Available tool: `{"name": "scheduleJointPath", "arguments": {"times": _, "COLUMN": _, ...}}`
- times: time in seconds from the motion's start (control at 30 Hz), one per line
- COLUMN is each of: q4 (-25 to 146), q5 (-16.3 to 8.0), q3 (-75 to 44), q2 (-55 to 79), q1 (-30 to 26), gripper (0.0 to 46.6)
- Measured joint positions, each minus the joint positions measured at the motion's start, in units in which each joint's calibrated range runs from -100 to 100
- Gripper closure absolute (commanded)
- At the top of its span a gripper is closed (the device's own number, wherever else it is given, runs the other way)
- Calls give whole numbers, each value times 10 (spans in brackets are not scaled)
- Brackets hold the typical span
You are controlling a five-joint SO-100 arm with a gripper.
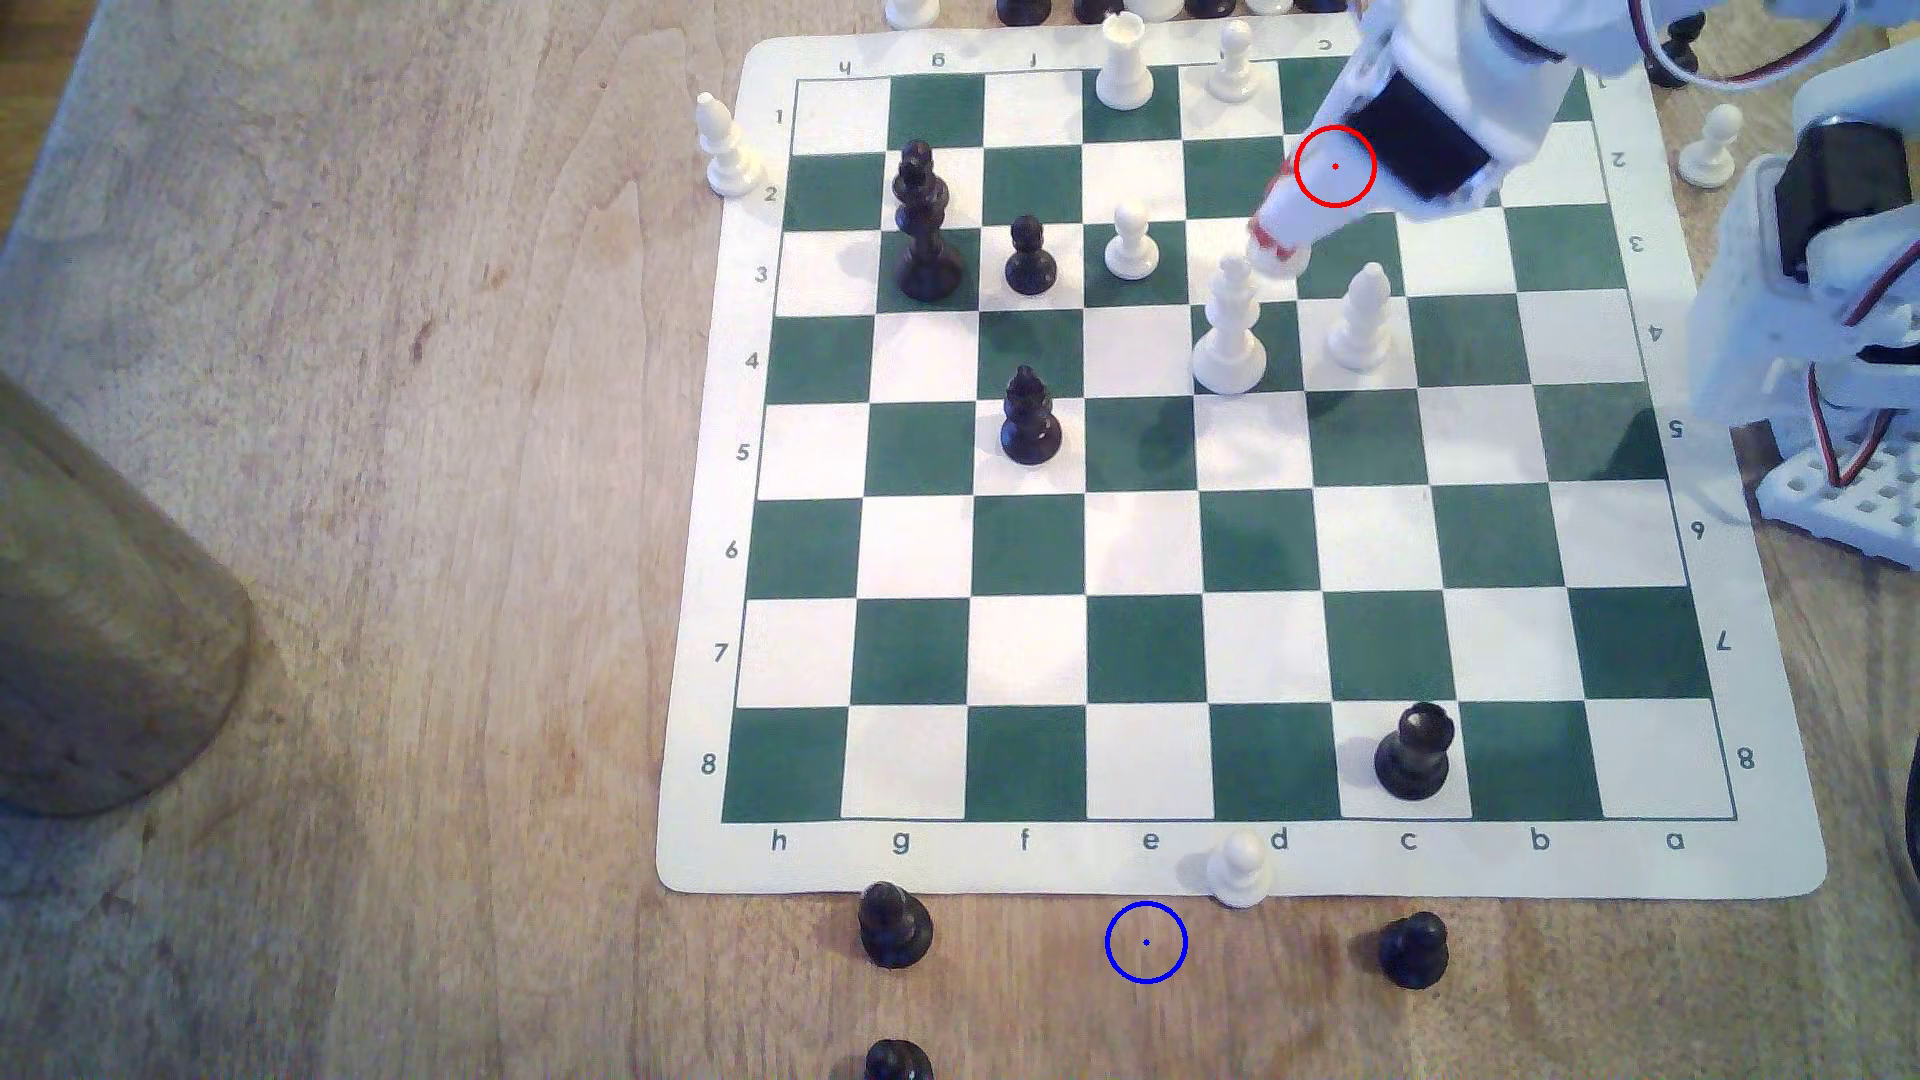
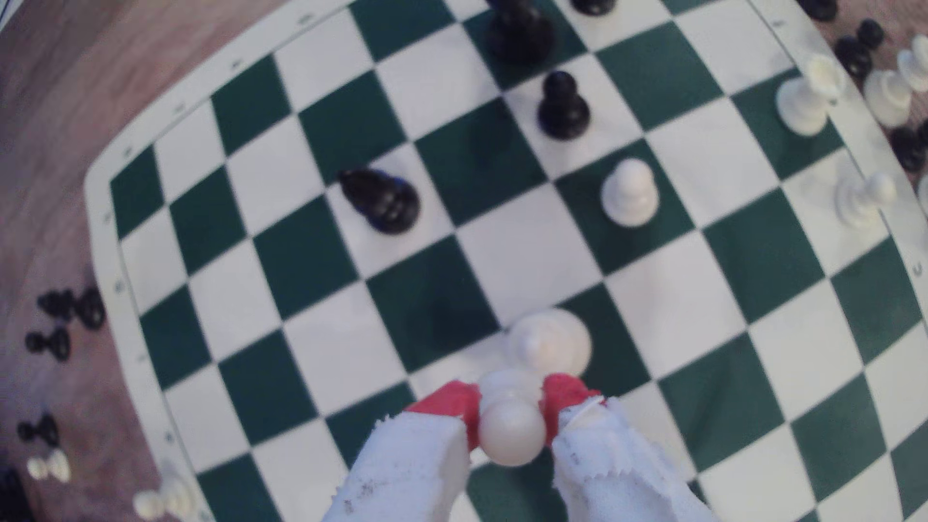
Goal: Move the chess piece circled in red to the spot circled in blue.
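Note:
My gripper (image 2: 507, 401) is shut on the chess piece (image 2: 511, 434), a small white pawn whose ball head sits between the two red-padded fingertips (image 2: 447, 401). In the exterior view the gripper (image 1: 1276, 241) reaches down over the board's far right part. The pawn (image 1: 1286, 260) shows only as a bit of white at the red tips, just behind a tall white king. The red drawn circle (image 1: 1335, 166) lies over the arm. The spot (image 1: 1146, 942), a blue circle on bare wood, is off the mat's near edge, far from the gripper.
A tall white king (image 1: 1229, 332) and a white bishop (image 1: 1361, 317) stand right beside the gripper. A white pawn (image 1: 1238, 867) stands on the mat's near edge close to the spot. Black pawns (image 1: 896, 924) (image 1: 1413, 947) flank it on the wood. A black rook (image 1: 1411, 753) stands on the near row.

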Motion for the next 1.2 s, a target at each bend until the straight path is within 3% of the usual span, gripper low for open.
{"name": "scheduleJointPath", "arguments": {"times": 0.07, "q4": 0, "q5": -1, "q3": -40, "q2": 41, "q1": -65, "gripper": 464}}
{"name": "scheduleJointPath", "arguments": {"times": 0.17, "q4": -4, "q5": -5, "q3": -77, "q2": 80, "q1": -104, "gripper": 464}}
{"name": "scheduleJointPath", "arguments": {"times": 0.2, "q4": -8, "q5": -6, "q3": -104, "q2": 111, "q1": -143, "gripper": 464}}
{"name": "scheduleJointPath", "arguments": {"times": 0.5, "q4": -29, "q5": -5, "q3": -209, "q2": 260, "q1": -287, "gripper": 464}}
{"name": "scheduleJointPath", "arguments": {"times": 0.93, "q4": -46, "q5": -5, "q3": -395, "q2": 469, "q1": -336, "gripper": 464}}
{"name": "scheduleJointPath", "arguments": {"times": 1.2, "q4": -63, "q5": -8, "q3": -451, "q2": 551, "q1": -359, "gripper": 464}}
